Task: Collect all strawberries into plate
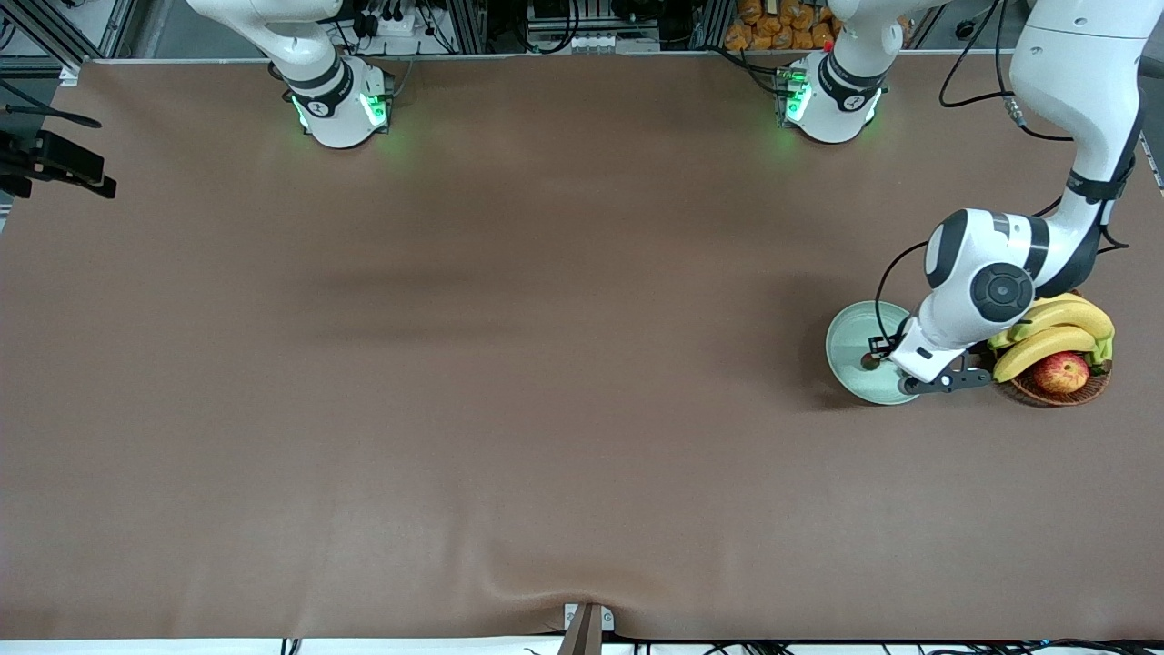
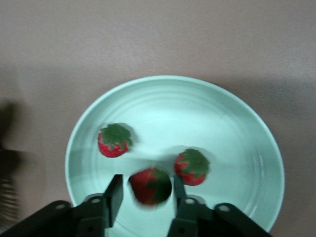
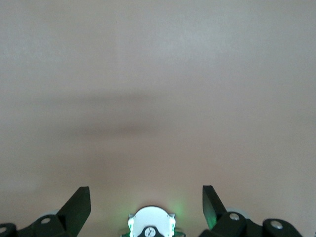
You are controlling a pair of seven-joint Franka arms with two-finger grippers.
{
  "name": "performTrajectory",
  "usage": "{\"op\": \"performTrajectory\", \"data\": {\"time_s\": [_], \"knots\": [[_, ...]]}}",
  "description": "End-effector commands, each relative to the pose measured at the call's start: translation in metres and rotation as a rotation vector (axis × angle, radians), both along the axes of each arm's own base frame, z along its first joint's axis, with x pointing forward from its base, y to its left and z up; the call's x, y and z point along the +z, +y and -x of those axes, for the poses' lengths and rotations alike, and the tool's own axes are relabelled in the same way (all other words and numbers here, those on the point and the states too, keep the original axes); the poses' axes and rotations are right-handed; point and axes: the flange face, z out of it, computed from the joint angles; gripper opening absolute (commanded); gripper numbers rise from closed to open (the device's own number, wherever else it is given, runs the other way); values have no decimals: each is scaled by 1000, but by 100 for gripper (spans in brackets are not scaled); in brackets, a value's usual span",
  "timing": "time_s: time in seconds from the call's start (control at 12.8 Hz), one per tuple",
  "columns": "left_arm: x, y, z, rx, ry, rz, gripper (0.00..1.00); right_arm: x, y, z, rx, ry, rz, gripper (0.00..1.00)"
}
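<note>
The pale mint-green plate (image 1: 850, 338) sits toward the left arm's end of the table, beside the basket. In the left wrist view the plate (image 2: 237, 123) holds two strawberries, one (image 2: 113, 140) and another (image 2: 192, 166). A third strawberry (image 2: 149, 186), blurred, is between the jaws of my left gripper (image 2: 146, 183), with a gap beside one finger. My left gripper (image 1: 875, 360) is open, low over the plate. My right gripper (image 3: 146, 197) is open and empty, held high over bare table by its own base, waiting.
A brown wicker basket (image 1: 1055, 391) with bananas (image 1: 1055, 327) and a red-yellow apple (image 1: 1061, 371) stands right beside the plate, under the left arm's wrist. The right arm's base (image 1: 338, 102) and the left arm's base (image 1: 832, 95) stand at the table's back edge.
</note>
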Motion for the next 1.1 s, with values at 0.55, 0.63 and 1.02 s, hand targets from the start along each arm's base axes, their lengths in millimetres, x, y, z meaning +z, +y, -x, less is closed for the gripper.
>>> {"op": "performTrajectory", "data": {"time_s": [0.55,0.63,1.02], "knots": [[244,-68,-51,33,14,43,100,-33,-5,-25,-11,31,27,100],[269,-74,-52,33,12,58,100,-32,-5,-24,-11,31,27,100],[379,-92,-14,16,-49,26,100,-22,-4,-21,-26,9,17,100]]}}
